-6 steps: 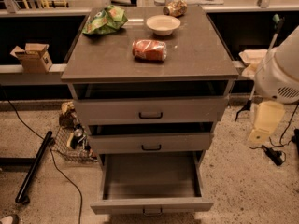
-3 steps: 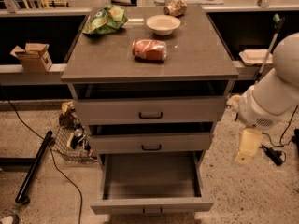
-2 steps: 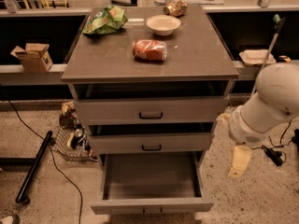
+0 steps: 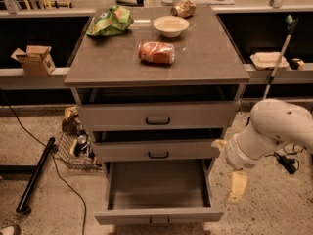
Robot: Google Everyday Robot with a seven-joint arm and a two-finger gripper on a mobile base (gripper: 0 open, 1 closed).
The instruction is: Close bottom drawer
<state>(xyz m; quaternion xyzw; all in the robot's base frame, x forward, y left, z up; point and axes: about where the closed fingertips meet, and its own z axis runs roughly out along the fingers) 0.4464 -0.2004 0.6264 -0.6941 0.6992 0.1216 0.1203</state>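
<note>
Bottom drawer (image 4: 157, 184) stood pulled wide out under the cabinet's (image 4: 205, 58) front edge; gripper (image 4: 238, 187) hung just beside its right front corner, holding nothing; how far spread, couldn't tell.

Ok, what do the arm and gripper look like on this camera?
The arm is a smooth, bulbous white shell, narrowing to a ringed wrist collar. The gripper, hanging right of the open bottom drawer, is a pale cream, tapered piece. No cables show on either.
</note>
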